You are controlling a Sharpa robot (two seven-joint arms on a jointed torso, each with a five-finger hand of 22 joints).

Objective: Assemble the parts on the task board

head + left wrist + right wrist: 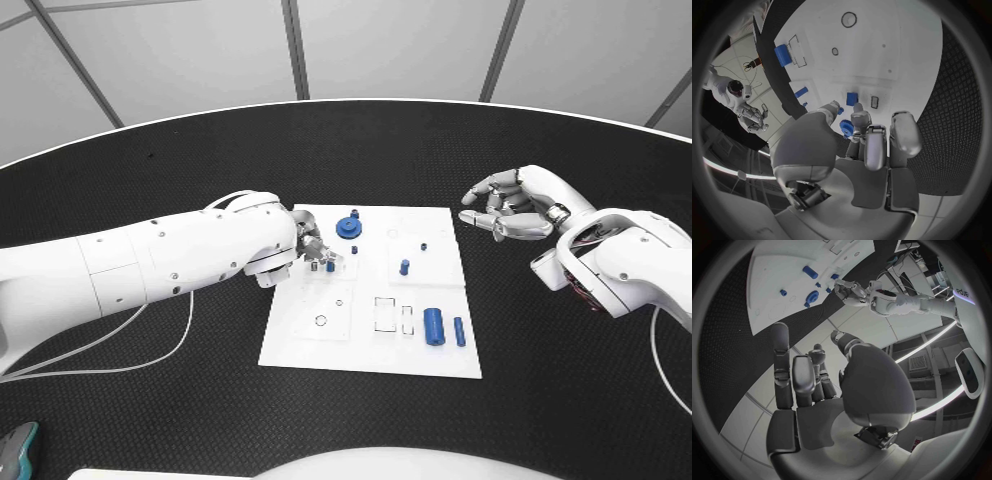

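Observation:
The white task board (296, 345) lies mid-table. On it are a blue gear (349, 227), a small blue peg (404, 267), a thick blue cylinder (433, 324) and a thin blue pin (460, 331). My left hand (310, 248) hovers over the board's far left part, fingers apart and holding nothing, with fingertips (861, 119) close to a small blue piece (852, 98); I cannot tell if they touch. The gear (845, 129) shows between thumb and fingers. My right hand (512, 205) hangs off the board's far right corner, fingers loosely spread and holding nothing.
Several outlined slots and a ring-shaped hole (320, 321) mark the board's near half. Black table (173, 160) surrounds the board. A dark teal object (12, 448) lies at the near left edge. My left arm (130, 265) crosses the table's left side.

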